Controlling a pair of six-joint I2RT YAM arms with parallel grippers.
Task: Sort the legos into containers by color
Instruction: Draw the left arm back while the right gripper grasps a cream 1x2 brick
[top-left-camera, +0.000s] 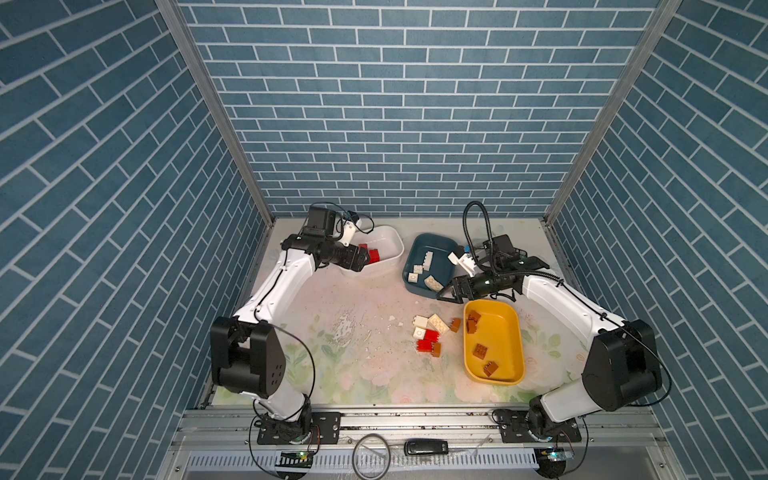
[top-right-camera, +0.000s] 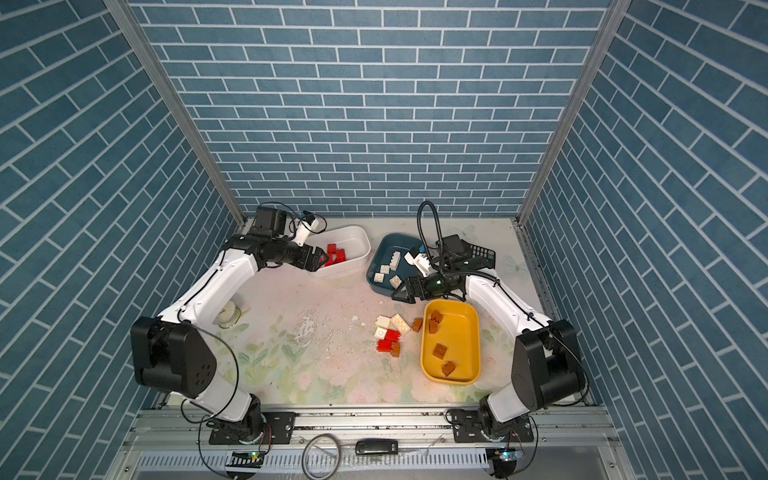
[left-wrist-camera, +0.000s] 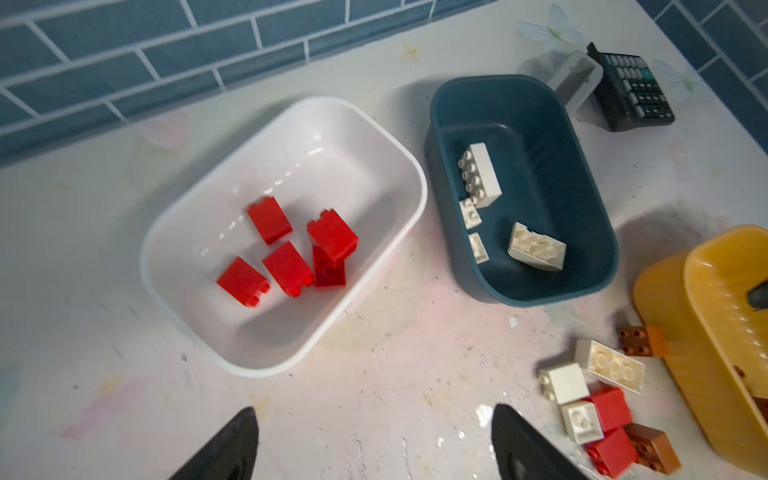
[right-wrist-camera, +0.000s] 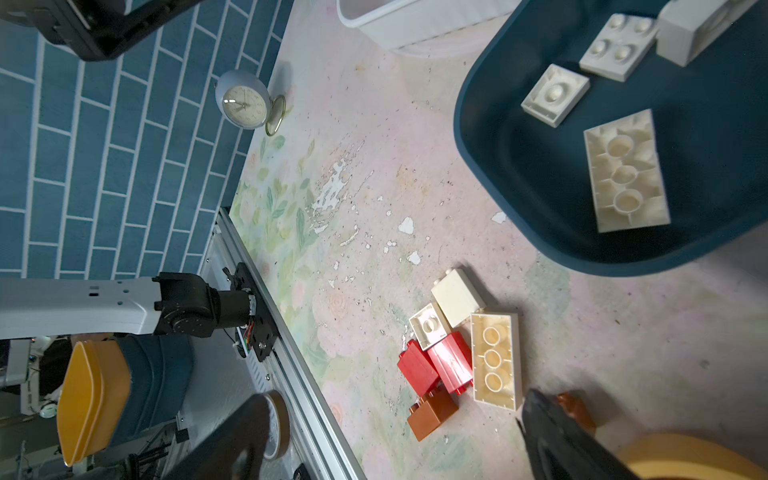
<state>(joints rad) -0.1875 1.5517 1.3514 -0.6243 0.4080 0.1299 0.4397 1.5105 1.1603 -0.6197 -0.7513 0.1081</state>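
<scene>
My left claw hangs spread wide, nothing between its tips, at the near-left edge of the white tub, which sits far left on the surface. Five red legos lie inside that tub. My right claw is likewise released and empty (tips well apart), over the near corner of the teal tub, where I count four cream legos. The yellow tub, near right, holds several brown legos. Just left of it lies a loose cluster: three cream, two red, two brown.
</scene>
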